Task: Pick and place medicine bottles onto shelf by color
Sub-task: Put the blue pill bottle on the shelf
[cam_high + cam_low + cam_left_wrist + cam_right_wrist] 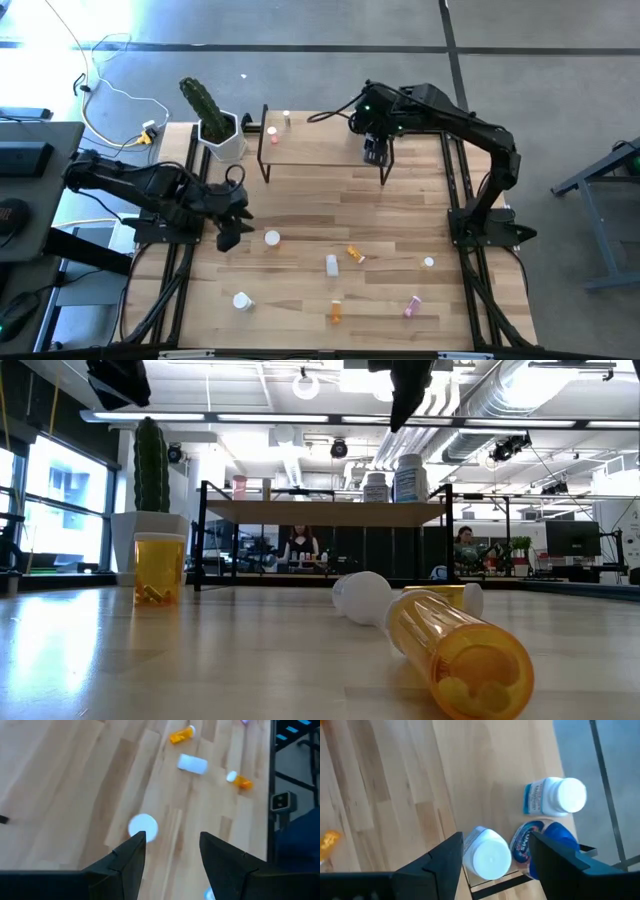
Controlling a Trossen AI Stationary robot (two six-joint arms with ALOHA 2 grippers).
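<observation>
The shelf [320, 148] stands at the table's far side. It carries a pink bottle [271, 131] at its left end & white jars [487, 852] w/ a blue one [555, 842] at its right end. Only the low view shows pills in the lying orange bottle [462, 658]. The right gripper [495, 855] hangs over the jars, fingers apart, holding nothing. The left gripper [172, 851] is raised near a white bottle [143, 826], fingers released.

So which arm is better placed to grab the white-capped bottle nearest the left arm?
Left. Its open pincer hovers right beside that bottle, which shows just ahead of its fingers. The right pincer is open over the shelf, far from it.
</observation>
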